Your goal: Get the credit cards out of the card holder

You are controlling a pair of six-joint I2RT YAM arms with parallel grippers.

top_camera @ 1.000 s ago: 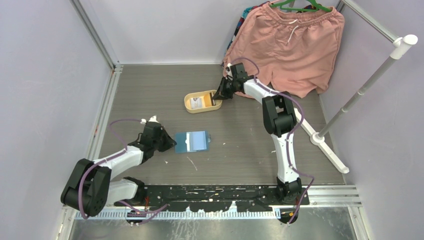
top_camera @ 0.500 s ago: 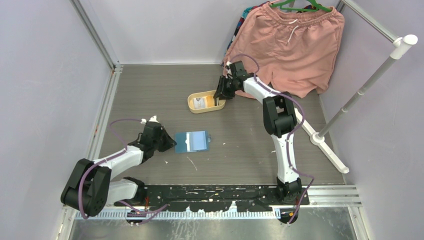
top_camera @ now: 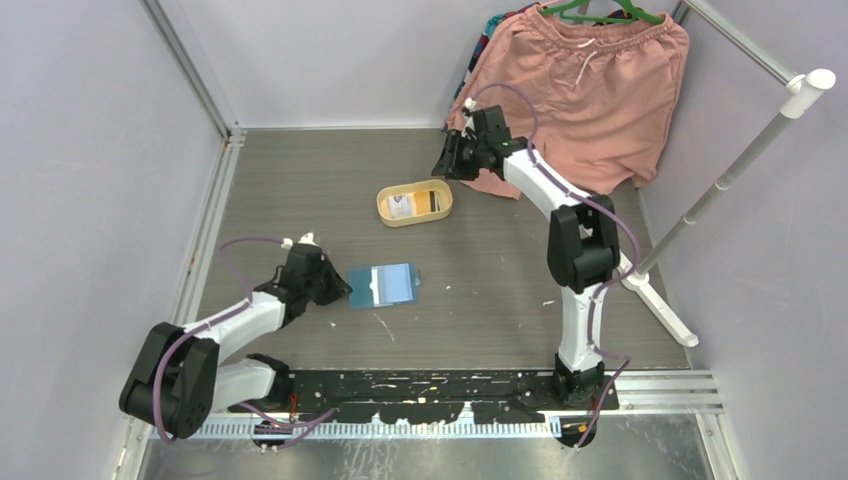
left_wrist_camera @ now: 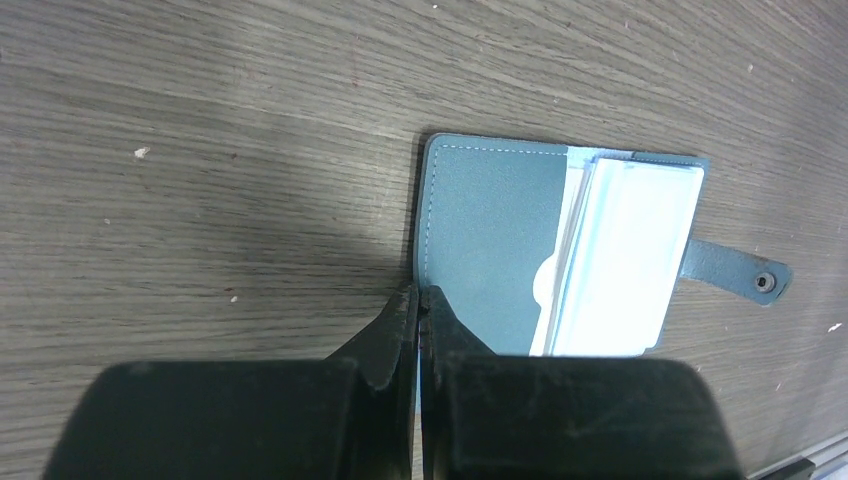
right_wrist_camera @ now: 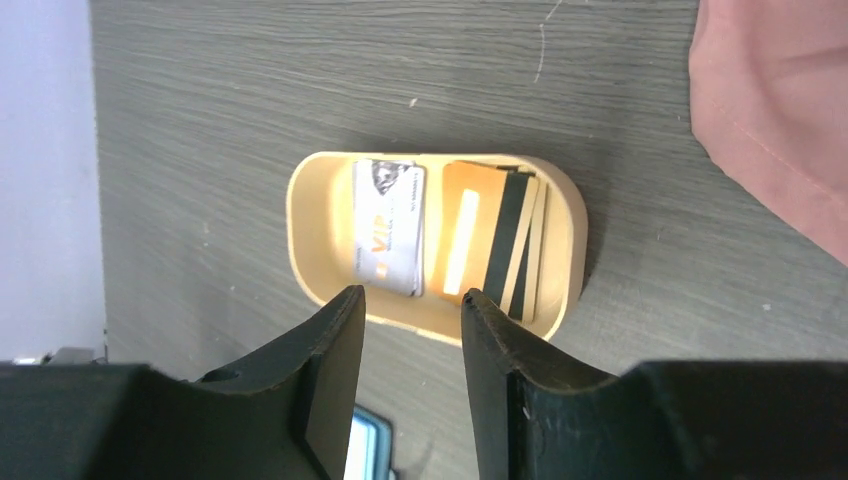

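A: Where does the card holder lie?
B: Open on the bench, long axis left to right, its near edge touching the left gripper, which is closed. The right gripper, half open and empty, hangs well apart, over the tray of cards.
A: Any card left inside?
B: Perhaps the pale panel; unclear.

right hand opened, lifted off tray

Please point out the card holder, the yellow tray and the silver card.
card holder [left_wrist_camera: 490, 250], left wrist view, dark inner flap.
yellow tray [right_wrist_camera: 322, 225], right wrist view, bare left end.
silver card [right_wrist_camera: 388, 228], right wrist view, its middle.
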